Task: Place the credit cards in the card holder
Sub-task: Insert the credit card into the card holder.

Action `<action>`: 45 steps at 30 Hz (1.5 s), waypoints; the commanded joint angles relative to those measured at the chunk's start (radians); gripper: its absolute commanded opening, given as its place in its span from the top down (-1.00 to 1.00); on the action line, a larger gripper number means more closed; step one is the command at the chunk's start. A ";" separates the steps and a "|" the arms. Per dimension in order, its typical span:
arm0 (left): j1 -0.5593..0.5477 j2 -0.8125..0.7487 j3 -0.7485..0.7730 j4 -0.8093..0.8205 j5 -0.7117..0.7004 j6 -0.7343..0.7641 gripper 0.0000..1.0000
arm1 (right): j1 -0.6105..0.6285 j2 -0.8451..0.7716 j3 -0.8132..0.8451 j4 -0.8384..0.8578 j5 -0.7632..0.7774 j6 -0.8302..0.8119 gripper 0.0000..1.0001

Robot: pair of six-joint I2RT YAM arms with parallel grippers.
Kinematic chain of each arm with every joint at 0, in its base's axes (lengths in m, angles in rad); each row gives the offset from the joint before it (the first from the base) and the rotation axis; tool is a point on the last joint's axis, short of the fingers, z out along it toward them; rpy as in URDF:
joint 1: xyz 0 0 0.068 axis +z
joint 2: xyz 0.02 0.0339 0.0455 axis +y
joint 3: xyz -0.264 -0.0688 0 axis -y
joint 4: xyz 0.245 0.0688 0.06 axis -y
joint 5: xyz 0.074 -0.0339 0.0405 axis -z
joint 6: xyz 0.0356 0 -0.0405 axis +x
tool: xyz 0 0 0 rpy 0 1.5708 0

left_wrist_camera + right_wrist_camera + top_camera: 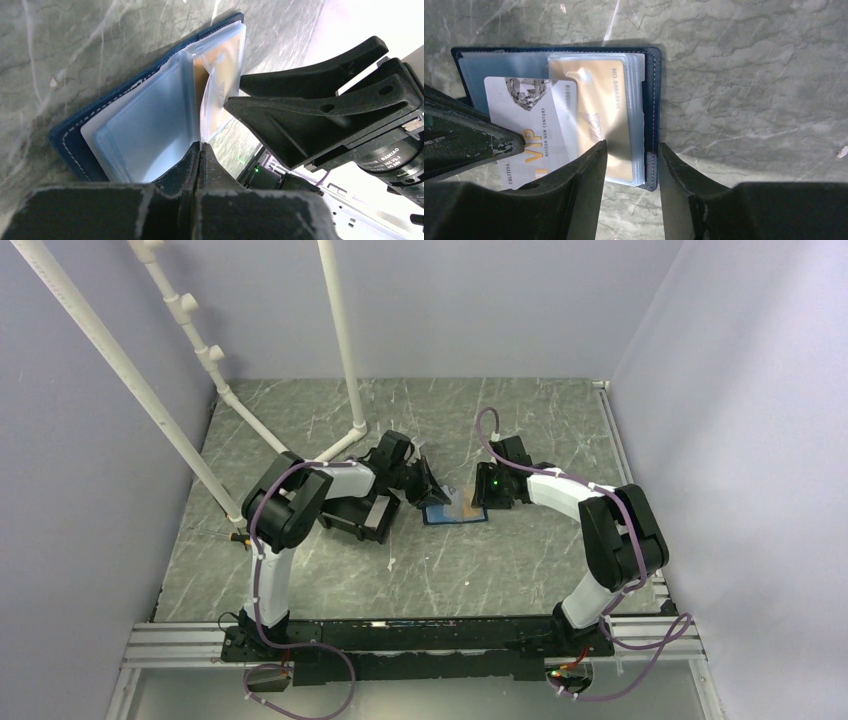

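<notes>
The card holder (456, 511) lies open on the table, navy outside with pale blue clear sleeves (150, 125). The orange-tan card (604, 112) sits inside a clear sleeve on its right half. The whitish card (526, 127), printed "VIP", lies slanted across the open holder with its corner under the sleeve's edge. My left gripper (200, 146) is shut on this card's edge (206, 112); it also shows in the right wrist view (474, 145). My right gripper (631, 145) is open, its fingers straddling the holder's right edge and sleeve stack.
A black plastic bin (357, 515) lies just left of the holder, under my left arm. White pipes (340, 340) stand at the back left. Purple walls enclose the grey marbled table (420, 570).
</notes>
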 commanded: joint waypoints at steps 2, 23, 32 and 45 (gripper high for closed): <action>-0.015 0.024 0.038 -0.033 -0.081 0.037 1.00 | 0.009 0.007 -0.006 -0.019 -0.035 0.023 0.12; 0.003 0.037 0.103 -0.150 -0.143 0.155 1.00 | 0.009 0.017 -0.009 -0.023 -0.027 0.007 0.07; 0.008 0.032 0.078 -0.107 -0.178 0.119 1.00 | 0.009 0.031 -0.008 -0.020 -0.033 0.008 0.06; 0.008 0.060 0.093 -0.093 -0.143 0.137 1.00 | -0.101 -0.017 -0.035 0.042 -0.214 0.050 -0.16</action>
